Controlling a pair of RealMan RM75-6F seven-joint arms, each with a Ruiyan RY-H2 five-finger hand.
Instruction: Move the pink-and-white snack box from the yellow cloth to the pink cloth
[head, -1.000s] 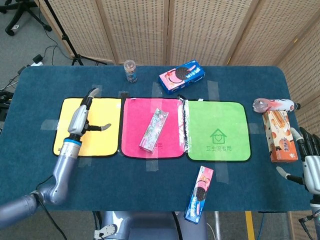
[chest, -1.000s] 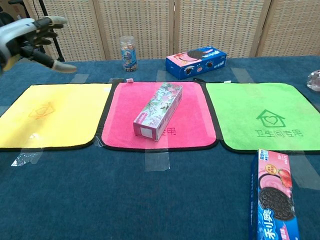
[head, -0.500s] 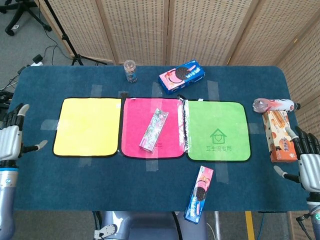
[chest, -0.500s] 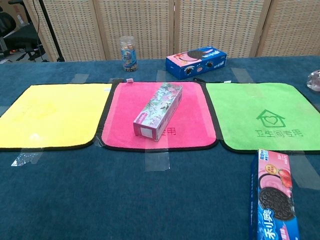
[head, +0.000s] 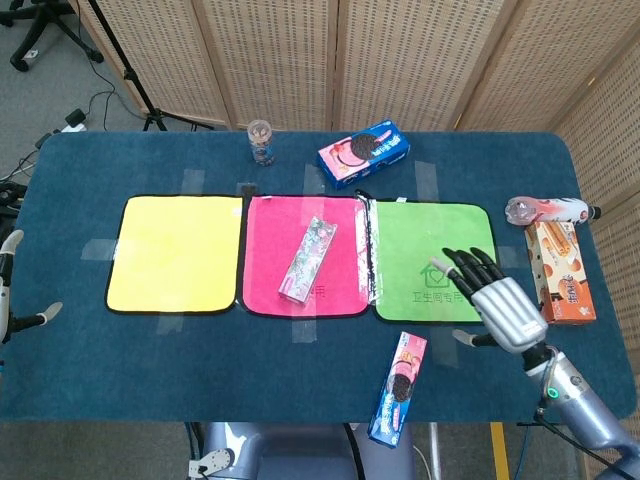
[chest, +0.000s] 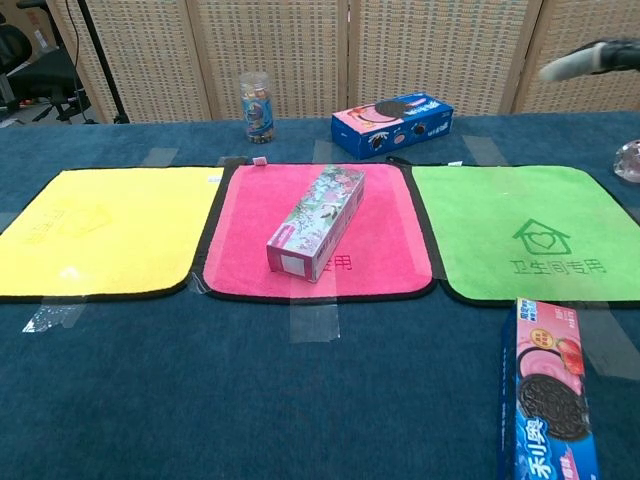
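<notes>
At the far left edge of the head view, only slivers of the left hand (head: 8, 300) show beside the table (head: 90, 390); its fingers are spread. The yellow cloth (head: 178, 253) lies flat with nothing on it. Just beside it, at its 3 o'clock, the pink cloth (head: 265, 255) carries the pink-and-white snack box (head: 308, 259). The box is a long, slim carton lying flat, pink and white with a busy floral-looking print; the chest view shows a plain pale panel on its near end. In the head view its long axis runs from about 7 o'clock to 1 o'clock, the near end toward the cloth's front edge, the far end toward the green cloth (head: 400, 240).

Beyond the pink cloth, at 12 o'clock, stand a small clear jar (head: 261, 142) and a blue-and-pink cookie box (head: 364, 154). Another cookie box (head: 399, 386) lies at the table's front edge.

The right hand (head: 495, 300) hovers over the green cloth's near right corner, fingers spread and holding nothing. At its 2 o'clock sit an orange snack box (head: 560, 271) and a bottle (head: 548, 209) on its side.
</notes>
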